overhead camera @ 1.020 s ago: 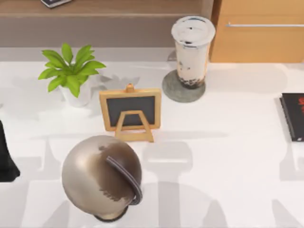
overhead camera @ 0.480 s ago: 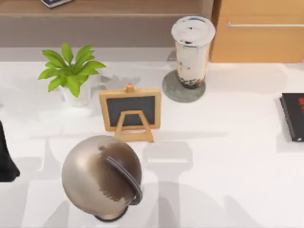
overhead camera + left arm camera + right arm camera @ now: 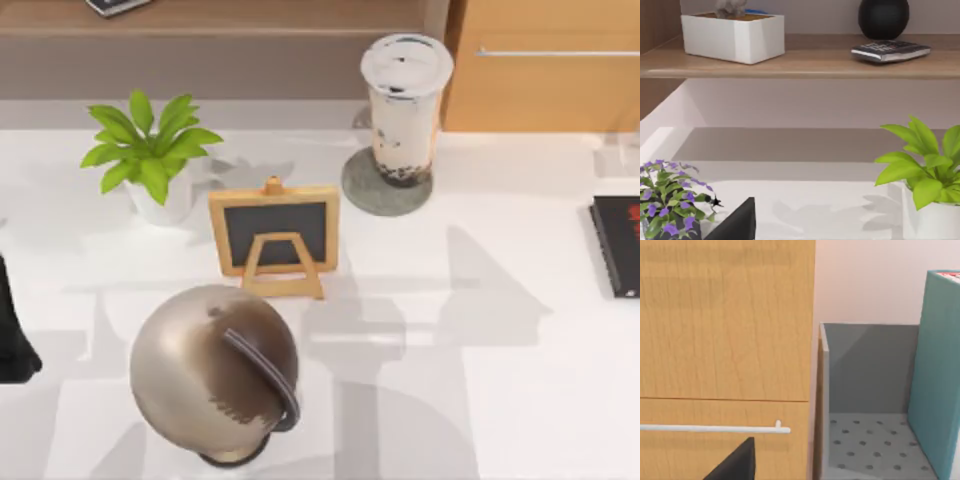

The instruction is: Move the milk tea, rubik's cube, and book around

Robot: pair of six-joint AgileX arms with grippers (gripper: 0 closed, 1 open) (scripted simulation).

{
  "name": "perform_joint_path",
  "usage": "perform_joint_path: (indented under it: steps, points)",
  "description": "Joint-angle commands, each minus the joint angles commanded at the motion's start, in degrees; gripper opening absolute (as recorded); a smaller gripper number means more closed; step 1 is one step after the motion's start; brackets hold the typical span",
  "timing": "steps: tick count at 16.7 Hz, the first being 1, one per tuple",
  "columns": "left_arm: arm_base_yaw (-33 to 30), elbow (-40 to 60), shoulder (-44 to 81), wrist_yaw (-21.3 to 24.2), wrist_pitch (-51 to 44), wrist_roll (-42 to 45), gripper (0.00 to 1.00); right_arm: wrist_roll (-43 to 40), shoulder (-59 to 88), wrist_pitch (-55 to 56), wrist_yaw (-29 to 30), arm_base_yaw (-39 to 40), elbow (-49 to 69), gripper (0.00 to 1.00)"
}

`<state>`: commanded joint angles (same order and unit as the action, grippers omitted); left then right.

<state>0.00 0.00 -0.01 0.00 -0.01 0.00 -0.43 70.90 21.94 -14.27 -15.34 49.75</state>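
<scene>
Milky beige liquid filled the milk tea (image 3: 404, 105), a tall clear plastic cup with a white lid and dark pearls settled at its bottom. It stood upright on a round grey coaster (image 3: 384, 186) at the back of the white table (image 3: 520, 360), right of centre. A black book (image 3: 618, 243) lay flat at the table's right edge, well apart from the cup. Left of the cup stood a small wooden-framed chalkboard easel (image 3: 276, 236), a leafy green plant in a white pot (image 3: 152, 158) and a bronze-coloured globe (image 3: 216, 373). Whether either gripper was spread or closed could not be told.
</scene>
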Motion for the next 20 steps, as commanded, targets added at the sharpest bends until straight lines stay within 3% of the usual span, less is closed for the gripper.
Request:
perform_joint_path:
  steps: [5, 9, 20]
  points:
    - [0.0, 0.0, 0.0, 0.0, 0.0, 0.0, 1.0, -0.24, 27.09, 7.62, -5.09, -5.38, 17.44, 1.0]
    - [0.0, 0.0, 0.0, 0.0, 0.0, 0.0, 1.0, -0.29, 40.04, 11.78, -7.72, -8.29, 26.81, 1.0]
    - [0.0, 0.0, 0.0, 0.0, 0.0, 0.0, 1.0, -0.32, 44.87, 12.6, -8.18, -8.8, 31.67, 1.0]
